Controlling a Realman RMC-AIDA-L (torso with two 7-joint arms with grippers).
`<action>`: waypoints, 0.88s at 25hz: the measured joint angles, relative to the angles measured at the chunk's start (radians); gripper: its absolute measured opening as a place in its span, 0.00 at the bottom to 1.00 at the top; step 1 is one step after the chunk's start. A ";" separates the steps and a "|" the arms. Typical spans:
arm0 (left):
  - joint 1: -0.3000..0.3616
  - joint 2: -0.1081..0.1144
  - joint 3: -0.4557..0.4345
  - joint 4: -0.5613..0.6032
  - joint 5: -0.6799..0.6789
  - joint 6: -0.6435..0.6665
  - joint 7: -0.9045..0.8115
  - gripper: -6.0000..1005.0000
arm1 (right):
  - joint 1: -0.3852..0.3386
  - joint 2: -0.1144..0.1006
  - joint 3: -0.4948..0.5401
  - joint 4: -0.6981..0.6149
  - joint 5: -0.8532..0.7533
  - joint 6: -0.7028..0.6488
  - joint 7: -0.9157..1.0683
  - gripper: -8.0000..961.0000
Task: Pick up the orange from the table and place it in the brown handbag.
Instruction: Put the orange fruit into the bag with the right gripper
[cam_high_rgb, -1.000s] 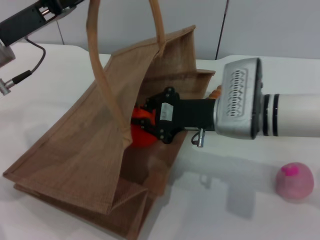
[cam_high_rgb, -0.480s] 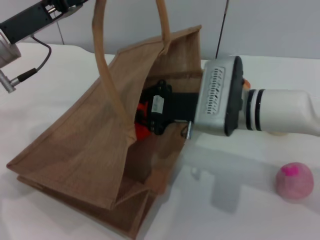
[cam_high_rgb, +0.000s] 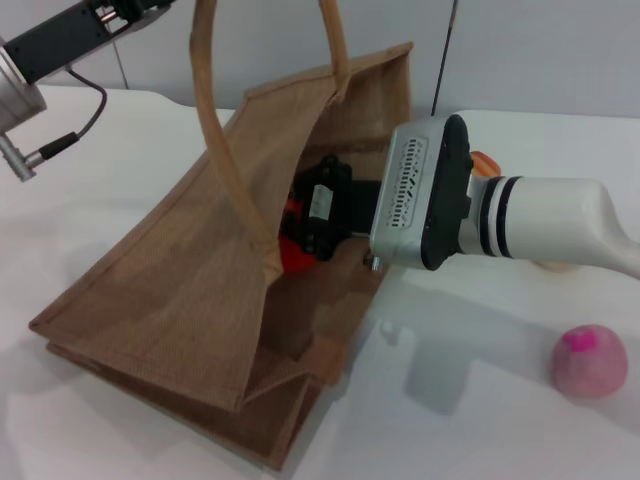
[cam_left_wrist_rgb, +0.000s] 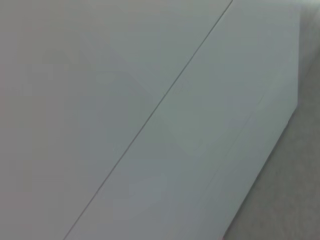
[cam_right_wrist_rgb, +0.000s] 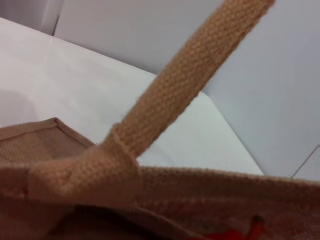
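Observation:
The brown handbag (cam_high_rgb: 170, 300) stands tilted on the white table (cam_high_rgb: 480, 420), its mouth open to the right and its two handles (cam_high_rgb: 215, 130) pulled up out of the picture. My right gripper (cam_high_rgb: 300, 235) reaches deep into the bag's mouth and is shut on the orange (cam_high_rgb: 292, 255), of which only a red-orange patch shows behind the black fingers. In the right wrist view a handle (cam_right_wrist_rgb: 185, 85) and the bag's rim (cam_right_wrist_rgb: 210, 180) fill the picture, with a sliver of the orange (cam_right_wrist_rgb: 235, 234) at the edge. My left arm (cam_high_rgb: 60, 40) is at the upper left; its gripper is out of view.
A pink round object (cam_high_rgb: 590, 362) lies on the table at the right. An orange-and-cream item (cam_high_rgb: 485, 160) peeks out behind my right arm. A cable (cam_high_rgb: 70, 135) hangs from the left arm. The left wrist view shows only a grey wall (cam_left_wrist_rgb: 150, 120).
My right gripper has pushed further left and deeper into the bag with the orange. The bag's upper edge has risen and shifted a little to the right.

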 joint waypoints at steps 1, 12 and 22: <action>0.001 0.000 -0.001 0.000 0.000 0.003 0.000 0.13 | -0.002 0.000 0.005 0.000 -0.001 0.001 -0.004 0.18; 0.008 0.001 0.002 -0.005 0.000 0.038 0.005 0.13 | -0.018 -0.001 0.007 0.007 -0.004 -0.005 -0.044 0.26; 0.016 0.005 0.000 -0.017 0.000 0.056 0.008 0.13 | -0.043 -0.004 0.037 0.025 0.000 -0.029 -0.062 0.48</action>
